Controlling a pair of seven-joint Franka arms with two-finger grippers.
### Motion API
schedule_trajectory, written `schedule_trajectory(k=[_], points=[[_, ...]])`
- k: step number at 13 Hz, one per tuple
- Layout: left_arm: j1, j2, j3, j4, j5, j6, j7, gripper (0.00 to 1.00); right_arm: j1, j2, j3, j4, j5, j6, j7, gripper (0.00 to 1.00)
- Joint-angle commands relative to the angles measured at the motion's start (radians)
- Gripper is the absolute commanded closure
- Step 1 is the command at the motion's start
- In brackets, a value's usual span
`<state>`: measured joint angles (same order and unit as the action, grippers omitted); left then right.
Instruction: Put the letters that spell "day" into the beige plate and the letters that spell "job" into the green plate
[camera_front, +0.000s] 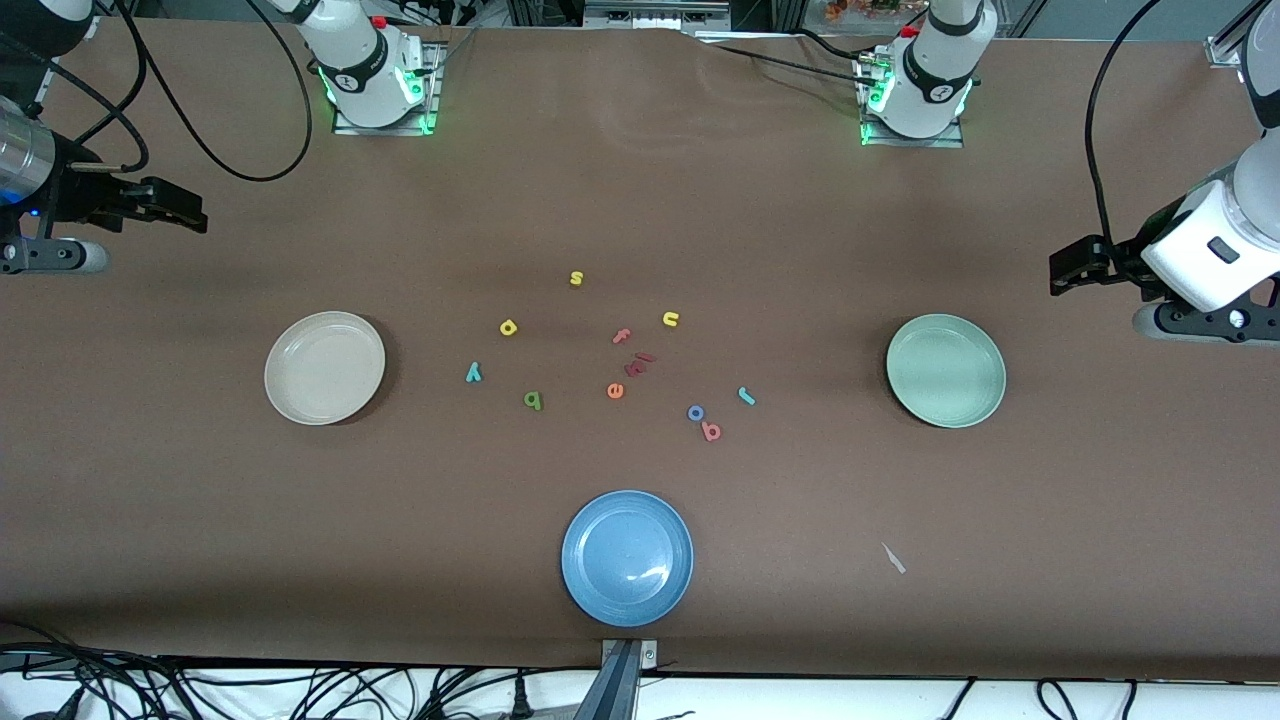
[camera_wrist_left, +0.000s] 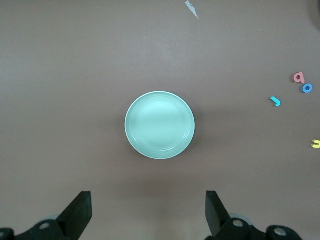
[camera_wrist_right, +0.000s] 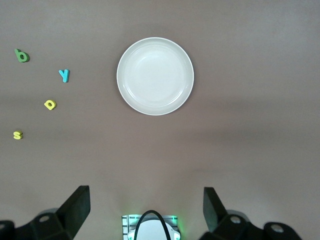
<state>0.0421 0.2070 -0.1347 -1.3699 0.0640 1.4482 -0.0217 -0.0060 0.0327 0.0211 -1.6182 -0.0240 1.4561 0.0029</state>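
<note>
Surveying the front view, we find the yellow "d" (camera_front: 508, 327), teal "y" (camera_front: 474, 373) and green "b" (camera_front: 533, 401) loose on the table nearer the beige plate (camera_front: 290, 395), the teal "j" (camera_front: 746, 396), blue "o" (camera_front: 696, 412) and red "b" (camera_front: 711, 431) nearer the green plate (camera_front: 975, 400), both plates bare. In the left wrist view the left gripper (camera_wrist_left: 148, 212) hangs over the table beside the green plate, fingers apart. In the right wrist view the right gripper (camera_wrist_right: 146, 210) hangs likewise by the beige plate, spread and empty; we judge the letters light, thin and apt to skid, best pinched across a straight stroke.

plates: we see beige plate (camera_front: 324, 367), green plate (camera_front: 945, 370), blue plate (camera_front: 627, 557)
table (camera_front: 200, 520): we see brown
</note>
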Motion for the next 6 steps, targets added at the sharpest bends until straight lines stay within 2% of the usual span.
schedule_trajectory(k=[1, 6], points=[[0.004, -0.008, 0.001, 0.003, -0.032, -0.011, 0.003, 0.0, -0.006, 0.013, 0.003, 0.032, 0.016, -0.026, 0.003, 0.0], [0.01, -0.008, 0.003, 0.003, -0.033, -0.011, 0.005, 0.0, -0.006, 0.013, 0.003, 0.032, 0.015, -0.026, -0.009, 0.0]])
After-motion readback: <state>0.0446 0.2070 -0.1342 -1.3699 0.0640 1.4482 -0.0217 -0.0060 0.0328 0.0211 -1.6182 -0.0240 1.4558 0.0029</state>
